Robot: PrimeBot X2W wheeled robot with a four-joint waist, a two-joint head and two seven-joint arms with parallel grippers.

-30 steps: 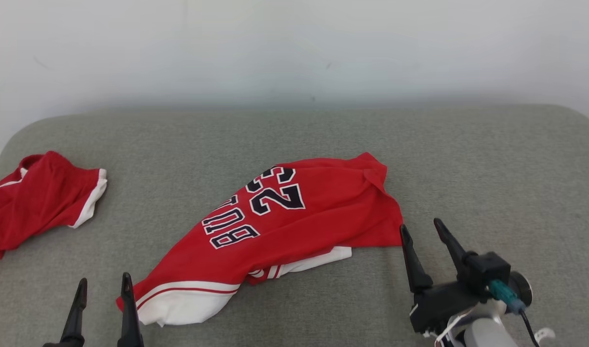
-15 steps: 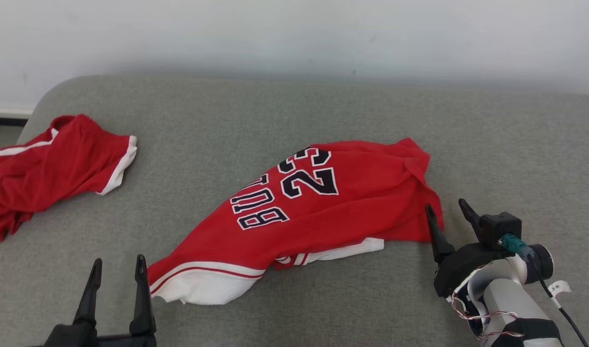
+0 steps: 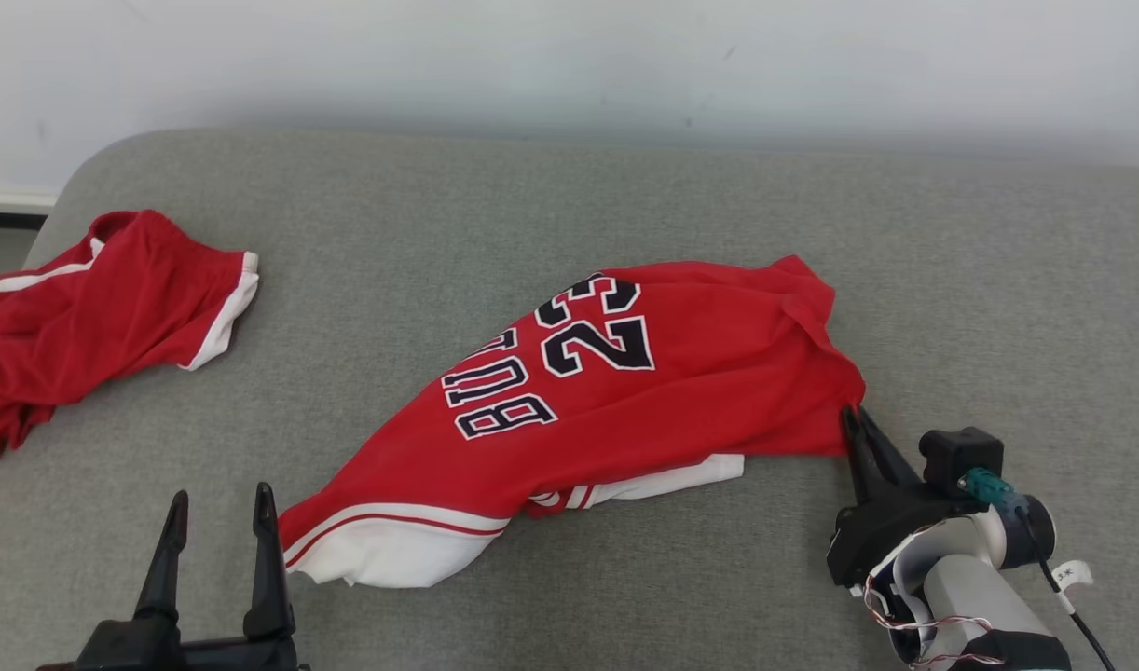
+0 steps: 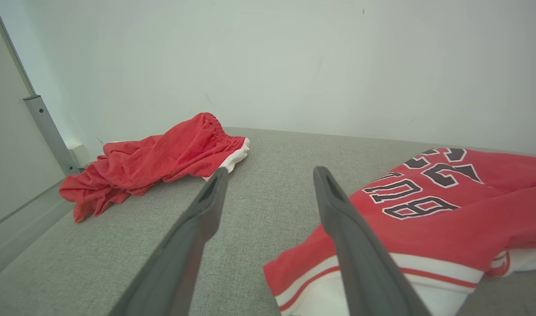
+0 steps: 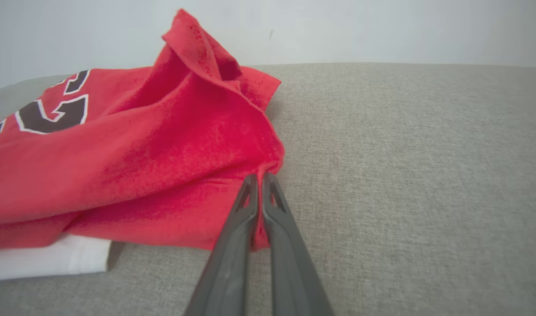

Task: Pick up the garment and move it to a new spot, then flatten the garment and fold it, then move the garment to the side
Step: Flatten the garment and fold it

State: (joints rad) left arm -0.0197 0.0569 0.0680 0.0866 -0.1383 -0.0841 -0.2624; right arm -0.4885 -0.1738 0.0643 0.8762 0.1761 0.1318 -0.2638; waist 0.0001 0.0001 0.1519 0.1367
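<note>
1. The red jersey (image 3: 700, 391) lies crumpled at the middle of the grey fabric surface (image 3: 998, 280), lettering up.
2. The right gripper (image 3: 854, 417) has its fingers pressed together, pinching the jersey's right edge.
3. The left gripper (image 3: 217, 494) has its fingers spread and empty, just beside the white hem (image 3: 383, 559).
4. Red shorts (image 3: 103, 298) lie well apart, far left.

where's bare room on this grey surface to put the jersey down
Free: the strip between jersey and wall, the stretch right of the right gripper, and the gap between shorts and jersey. Crowded: the left edge, under the shorts, and front centre.
</note>
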